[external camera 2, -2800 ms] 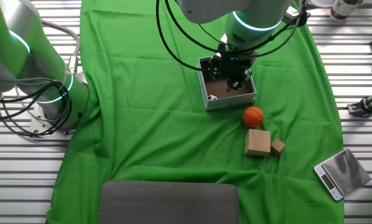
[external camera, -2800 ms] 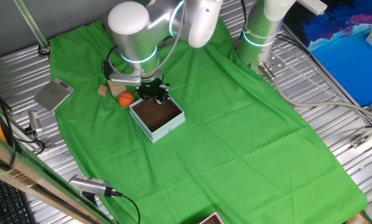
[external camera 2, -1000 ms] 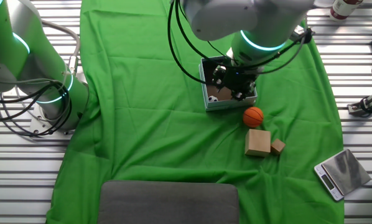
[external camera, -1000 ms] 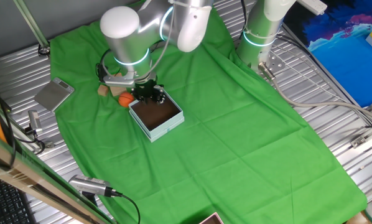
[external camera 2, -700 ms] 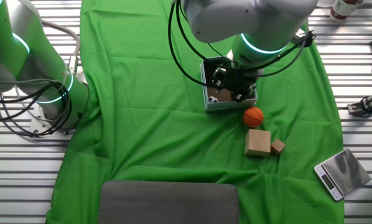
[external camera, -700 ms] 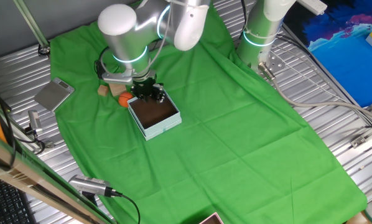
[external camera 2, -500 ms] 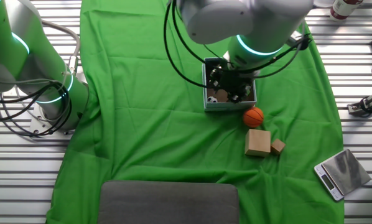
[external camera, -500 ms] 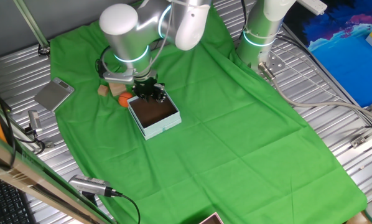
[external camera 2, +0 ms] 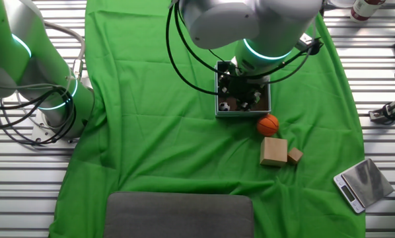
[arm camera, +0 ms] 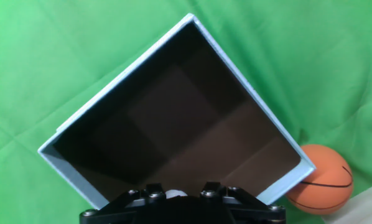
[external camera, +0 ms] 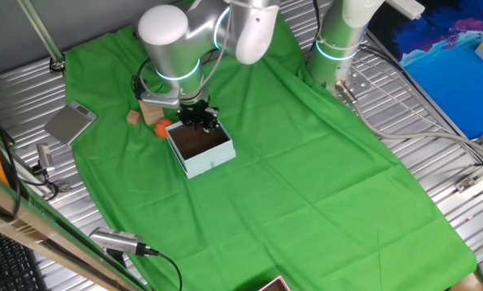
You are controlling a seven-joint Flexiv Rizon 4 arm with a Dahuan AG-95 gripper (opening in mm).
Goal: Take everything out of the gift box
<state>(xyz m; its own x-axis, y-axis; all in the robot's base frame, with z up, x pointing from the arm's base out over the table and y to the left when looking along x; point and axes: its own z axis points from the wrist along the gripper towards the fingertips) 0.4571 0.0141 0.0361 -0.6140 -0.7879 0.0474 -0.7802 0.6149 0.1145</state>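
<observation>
The gripper (external camera 2: 240, 98) hangs inside the gift box (external camera 2: 218, 110). The soccer ball (external camera 2: 224, 105) lies just beside its fingertips (grip state unclear).

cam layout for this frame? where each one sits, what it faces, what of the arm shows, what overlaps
One fixed view: high, off one side, looks down at the green cloth; arm over the gift box.
The other fixed view: high, from the opposite side; arm, box, soccer ball, basketball, two wooden blocks.
Hand view: on the gripper, looks into the box; only the gripper of the arm shows.
Shared: all three show box and basketball.
</observation>
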